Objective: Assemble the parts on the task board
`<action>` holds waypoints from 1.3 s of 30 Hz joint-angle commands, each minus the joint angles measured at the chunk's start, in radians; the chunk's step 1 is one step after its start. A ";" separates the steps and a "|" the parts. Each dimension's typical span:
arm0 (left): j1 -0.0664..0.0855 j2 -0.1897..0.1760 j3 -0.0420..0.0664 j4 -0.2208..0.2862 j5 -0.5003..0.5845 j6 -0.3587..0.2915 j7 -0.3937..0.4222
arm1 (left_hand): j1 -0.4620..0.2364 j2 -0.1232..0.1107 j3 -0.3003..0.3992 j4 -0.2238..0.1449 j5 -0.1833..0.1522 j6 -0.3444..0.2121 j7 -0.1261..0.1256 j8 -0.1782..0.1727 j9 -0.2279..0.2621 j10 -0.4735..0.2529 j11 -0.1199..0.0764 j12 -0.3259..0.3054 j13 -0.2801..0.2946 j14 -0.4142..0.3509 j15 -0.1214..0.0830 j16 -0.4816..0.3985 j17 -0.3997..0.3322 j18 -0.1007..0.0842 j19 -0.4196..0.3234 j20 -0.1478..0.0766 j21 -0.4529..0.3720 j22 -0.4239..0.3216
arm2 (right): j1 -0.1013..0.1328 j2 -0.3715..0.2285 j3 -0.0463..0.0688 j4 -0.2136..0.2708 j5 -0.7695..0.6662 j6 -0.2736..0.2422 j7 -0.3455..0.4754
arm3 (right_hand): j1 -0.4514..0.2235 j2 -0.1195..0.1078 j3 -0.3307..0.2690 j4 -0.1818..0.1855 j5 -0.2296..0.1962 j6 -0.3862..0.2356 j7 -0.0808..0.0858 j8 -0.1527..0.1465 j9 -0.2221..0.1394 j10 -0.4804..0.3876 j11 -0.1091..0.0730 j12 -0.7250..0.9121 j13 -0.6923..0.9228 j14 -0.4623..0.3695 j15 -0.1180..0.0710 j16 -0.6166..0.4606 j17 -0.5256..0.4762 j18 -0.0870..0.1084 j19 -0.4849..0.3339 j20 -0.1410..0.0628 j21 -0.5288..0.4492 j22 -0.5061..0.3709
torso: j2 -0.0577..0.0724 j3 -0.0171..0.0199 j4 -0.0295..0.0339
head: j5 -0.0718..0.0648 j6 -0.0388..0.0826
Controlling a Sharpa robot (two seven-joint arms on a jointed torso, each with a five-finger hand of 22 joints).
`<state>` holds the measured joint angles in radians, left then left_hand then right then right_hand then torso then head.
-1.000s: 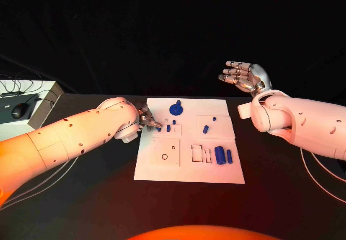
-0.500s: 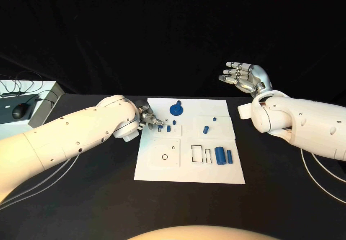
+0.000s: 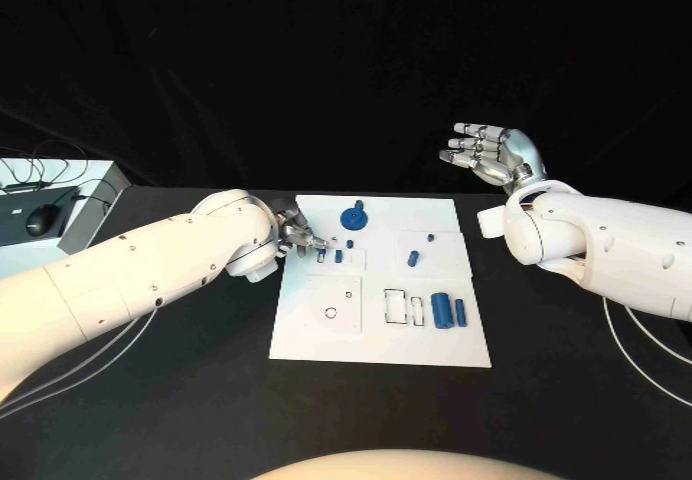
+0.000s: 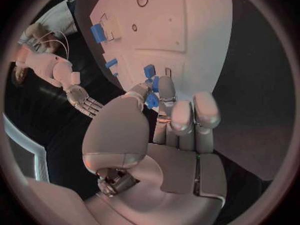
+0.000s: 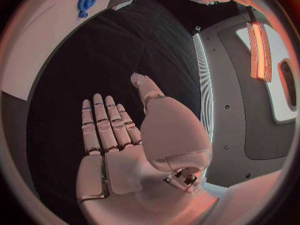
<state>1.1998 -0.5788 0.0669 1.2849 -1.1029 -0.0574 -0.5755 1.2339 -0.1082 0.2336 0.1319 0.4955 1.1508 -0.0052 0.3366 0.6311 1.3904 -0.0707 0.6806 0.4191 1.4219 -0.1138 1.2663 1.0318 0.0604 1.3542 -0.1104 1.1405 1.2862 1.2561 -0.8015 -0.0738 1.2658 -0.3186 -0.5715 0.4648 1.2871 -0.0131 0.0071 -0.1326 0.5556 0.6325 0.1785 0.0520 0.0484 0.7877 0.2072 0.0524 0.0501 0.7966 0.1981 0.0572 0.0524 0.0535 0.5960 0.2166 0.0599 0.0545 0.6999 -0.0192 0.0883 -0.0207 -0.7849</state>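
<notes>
The white task board (image 3: 368, 335) lies mid-table. At its left edge my left hand (image 3: 299, 237) has its fingertips down on a small blue peg (image 3: 320, 257); in the left wrist view the thumb and a finger of my left hand (image 4: 169, 120) pinch that peg (image 4: 152, 101). Two more small pegs (image 3: 338, 256) stand just beside it. A round blue part (image 3: 355, 216) sits at the board's far end, and two blue cylinders (image 3: 440, 310) lie near its right edge. My right hand (image 3: 490, 155) is raised beyond the board's far right corner, fingers spread and empty.
A white box (image 3: 80, 185) with a black mouse (image 3: 39, 222) and cables sits at the table's far left. Small blue pieces (image 3: 413, 259) lie right of the board's middle. The right wrist view catches the round blue part (image 5: 87, 0) on the board.
</notes>
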 commanded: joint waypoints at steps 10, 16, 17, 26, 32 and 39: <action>-0.024 -0.016 -0.004 0.025 -0.082 -0.115 0.052 | 0.009 -0.002 0.147 -0.148 0.006 0.008 0.001 -0.003 0.000 0.005 -0.007 0.003 -0.003 -0.002 0.003 0.001 0.001 0.009 0.008 -0.007 0.006 0.003 | -0.002 -0.002 0.000 0.001 -0.003 0.015 0.011 | -0.008 0.002 0.001 -0.005 0.004 0.008 0.065 -0.006 -0.001 0.005 0.002 -0.003 -0.001 -0.006 0.003 -0.007 -0.001 -0.012 -0.006 0.001 -0.005 -0.001 | 0.001 0.0006 -0.0012 | 0.003 -0.001; -0.039 -0.025 -0.005 0.034 -0.101 -0.154 0.069 | 0.009 -0.003 0.149 -0.148 0.006 0.009 0.001 -0.003 0.000 0.006 -0.008 0.003 -0.004 -0.001 0.002 0.002 0.002 0.008 0.009 -0.007 0.007 0.004 | -0.003 -0.003 0.000 0.002 -0.003 0.015 0.011 | -0.009 0.004 0.002 -0.004 0.005 0.010 0.065 -0.006 -0.001 0.006 0.002 -0.003 -0.001 -0.007 0.003 -0.007 -0.001 -0.013 -0.007 0.001 -0.005 -0.001 | 0.001 0.0015 -0.0011 | 0.002 -0.002; -0.041 -0.026 -0.005 0.035 -0.104 -0.158 0.072 | 0.009 -0.003 0.149 -0.148 0.006 0.009 0.001 -0.003 0.000 0.006 -0.008 0.003 -0.004 -0.001 0.002 0.002 0.002 0.008 0.009 -0.007 0.007 0.004 | -0.003 -0.004 0.000 0.002 -0.002 0.015 0.011 | -0.009 0.004 0.002 -0.004 0.005 0.010 0.065 -0.006 -0.001 0.006 0.002 -0.003 -0.001 -0.007 0.003 -0.007 -0.001 -0.013 -0.007 0.001 -0.005 -0.001 | 0.001 0.0011 -0.0010 | 0.002 -0.002; -0.055 -0.032 -0.006 0.044 -0.124 -0.174 0.087 | 0.009 -0.004 0.150 -0.148 0.006 0.009 0.001 -0.003 0.000 0.007 -0.008 0.003 -0.004 -0.001 0.002 0.002 0.002 0.008 0.011 -0.008 0.009 0.005 | -0.003 -0.006 0.000 0.003 -0.002 0.015 0.011 | -0.009 0.004 0.002 -0.004 0.005 0.010 0.065 -0.006 -0.001 0.006 0.002 -0.003 -0.001 -0.007 0.003 -0.007 -0.001 -0.013 -0.007 0.001 -0.005 -0.001 | 0.002 0.0009 -0.0014 | 0.001 -0.004; -0.072 -0.032 -0.007 0.046 -0.134 -0.182 0.094 | 0.008 -0.005 0.153 -0.147 0.006 0.010 0.001 -0.003 -0.001 0.008 -0.008 0.003 -0.005 -0.001 0.002 0.002 0.002 0.007 0.011 -0.009 0.009 0.005 | -0.003 -0.007 0.000 0.004 -0.002 0.015 0.011 | -0.009 0.004 0.002 -0.004 0.005 0.010 0.065 -0.006 -0.001 0.006 0.002 -0.003 -0.001 -0.007 0.003 -0.007 -0.001 -0.013 -0.007 0.001 -0.005 -0.001 | 0.001 0.0001 -0.0009 | 0.000 -0.007; -0.083 -0.033 -0.007 0.046 -0.139 -0.179 0.096 | 0.008 -0.006 0.154 -0.147 0.006 0.010 0.001 -0.003 0.000 0.009 -0.008 0.002 -0.005 -0.001 0.002 0.002 0.002 0.007 0.011 -0.010 0.009 0.005 | -0.003 -0.007 0.000 0.005 -0.001 0.016 0.011 | -0.009 0.004 0.002 -0.004 0.005 0.010 0.065 -0.006 -0.001 0.006 0.002 -0.003 -0.001 -0.007 0.003 -0.007 -0.001 -0.013 -0.007 0.001 -0.005 -0.001 | 0.001 0.0008 -0.0018 | 0.000 -0.009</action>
<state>1.1189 -0.6127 0.0600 1.3278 -1.2269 -0.2297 -0.4969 1.2337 -0.1084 0.2336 0.1319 0.4983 1.1563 -0.0035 0.3332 0.6307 1.3963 -0.0726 0.6805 0.4151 1.4220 -0.1138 1.2663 1.0328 0.0603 1.3615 -0.1178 1.1453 1.2903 1.2537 -0.8086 -0.0738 1.2685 -0.3180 -0.5704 0.4653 1.2871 -0.0131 0.0071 -0.1326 0.5556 0.6397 0.1786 0.0520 0.0484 0.7877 0.2072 0.0523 0.0501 0.7966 0.1981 0.0572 0.0526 0.0535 0.5961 0.2167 0.0599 0.0545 0.7015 -0.0185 0.0869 -0.0213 -0.7932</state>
